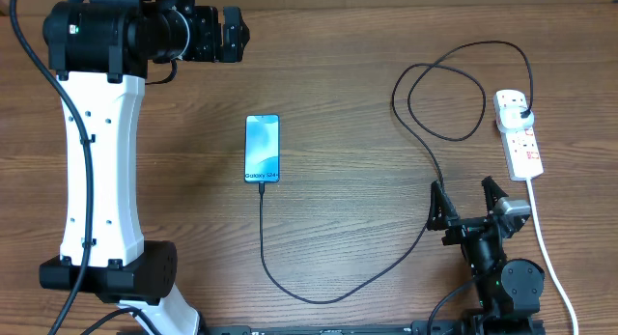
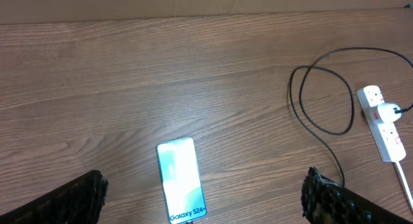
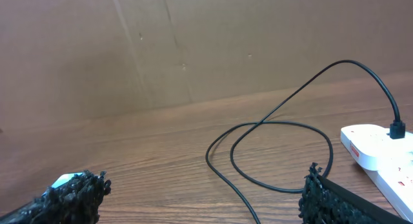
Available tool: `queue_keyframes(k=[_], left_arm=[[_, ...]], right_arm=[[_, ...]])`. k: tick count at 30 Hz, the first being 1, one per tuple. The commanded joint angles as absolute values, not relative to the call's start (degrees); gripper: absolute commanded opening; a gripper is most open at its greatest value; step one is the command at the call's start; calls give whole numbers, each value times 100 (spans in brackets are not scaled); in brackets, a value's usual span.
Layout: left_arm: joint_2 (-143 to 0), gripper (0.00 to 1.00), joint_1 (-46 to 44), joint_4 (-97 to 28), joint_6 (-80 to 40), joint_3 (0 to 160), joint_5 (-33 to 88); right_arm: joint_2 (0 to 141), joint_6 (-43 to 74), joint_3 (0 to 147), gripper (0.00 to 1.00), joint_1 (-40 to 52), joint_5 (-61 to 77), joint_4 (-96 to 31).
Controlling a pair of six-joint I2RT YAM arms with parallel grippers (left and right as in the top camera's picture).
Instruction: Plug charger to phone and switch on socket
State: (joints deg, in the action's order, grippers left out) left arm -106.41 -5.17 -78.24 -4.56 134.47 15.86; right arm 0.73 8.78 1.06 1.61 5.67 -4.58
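Observation:
The phone [image 1: 262,149] lies flat at mid-table, its screen lit light blue with dark text at its near end. The charger cable [image 1: 263,238] meets the phone's near edge, runs toward me, curves right, loops [image 1: 446,103], and ends in a black plug [image 1: 522,110] seated in the white socket strip [image 1: 524,147]. My left gripper [image 2: 203,193] hangs open high above the phone [image 2: 181,179]. My right gripper [image 1: 463,190] stands open low at the near right, beside the cable [image 3: 277,153] and left of the socket [image 3: 377,150]. A sliver of the phone [image 3: 63,180] shows behind its left finger.
The socket's thick white cord [image 1: 546,248] runs along the right side toward the front edge, past my right arm's base [image 1: 517,282]. My left arm's white link [image 1: 97,161] spans the left side. A brown board wall [image 3: 161,50] stands behind the table.

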Motion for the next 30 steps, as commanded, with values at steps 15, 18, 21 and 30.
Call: queue_keyframes(k=[15, 18, 21, 30], left_arm=[[-7089, 99, -602, -5922, -204, 9708, 998], [-6169, 100, -602, -4792, 3, 8383, 989], [-5275, 100, -596, -3531, 165, 7008, 989], [-3205, 100, -257, -790, 357, 3747, 1181]], right_arm=[[16, 893, 45, 100, 202, 517, -438], [16, 893, 45, 100, 202, 517, -438], [16, 891, 45, 100, 202, 517, -438], [16, 893, 45, 100, 202, 517, -438]])
